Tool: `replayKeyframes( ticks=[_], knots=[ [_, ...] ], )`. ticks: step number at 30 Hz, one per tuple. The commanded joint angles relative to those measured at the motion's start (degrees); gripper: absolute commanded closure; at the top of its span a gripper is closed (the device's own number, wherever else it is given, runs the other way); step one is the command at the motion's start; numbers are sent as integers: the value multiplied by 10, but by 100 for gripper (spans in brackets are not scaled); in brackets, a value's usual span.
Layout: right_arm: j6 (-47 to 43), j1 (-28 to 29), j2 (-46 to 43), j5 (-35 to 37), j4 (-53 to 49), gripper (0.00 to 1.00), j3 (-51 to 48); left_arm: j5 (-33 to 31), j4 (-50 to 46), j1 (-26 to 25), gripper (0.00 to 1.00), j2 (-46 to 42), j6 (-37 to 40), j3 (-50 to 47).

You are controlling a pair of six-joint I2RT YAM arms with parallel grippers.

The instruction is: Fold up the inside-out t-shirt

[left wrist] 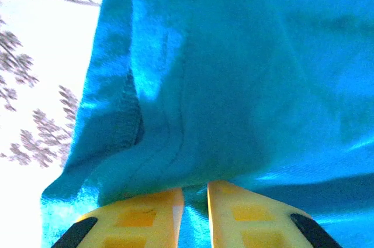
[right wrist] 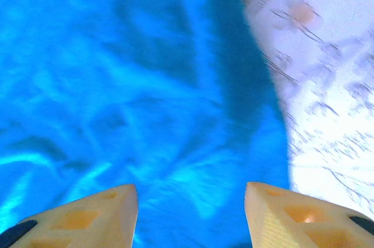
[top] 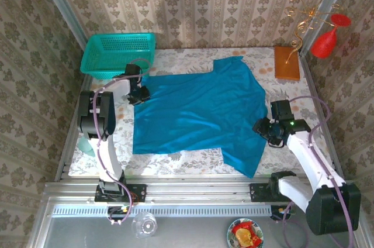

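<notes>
The inside-out t-shirt [top: 198, 107] lies spread flat on the patterned table cover, teal-blue, sleeves pointing to the far right and near right. My left gripper [top: 139, 93] sits at the shirt's far-left corner. In the left wrist view its yellow fingers [left wrist: 146, 216] stand close together over the shirt [left wrist: 234, 84] with a small gap between them, pinching nothing. My right gripper [top: 266, 128] hovers at the shirt's right edge. Seen from the right wrist, it [right wrist: 191, 192] is open wide over the blue cloth [right wrist: 117, 84], holding nothing.
A turquoise mesh basket [top: 117, 55] stands at the back left, just behind the left gripper. An orange-brown block [top: 286, 62] lies at the back right, with a red goblet ornament [top: 324, 40] beyond it. Bare table cover [right wrist: 333, 84] runs right of the shirt.
</notes>
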Motion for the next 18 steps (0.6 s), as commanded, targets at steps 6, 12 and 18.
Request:
replayKeyframes(
  ticks=[6,12,18],
  knots=[
    [159,90,-76,52,-117,53,-57,-25,14,22,77,-17,10,-15],
    [254,244,-52,84,-132,55,-74,9,13,1,76,-107,0,-47],
    [306,300,-35,47,-107,60,-95,27,7,-25,76,-202,-16,-105]
  ],
)
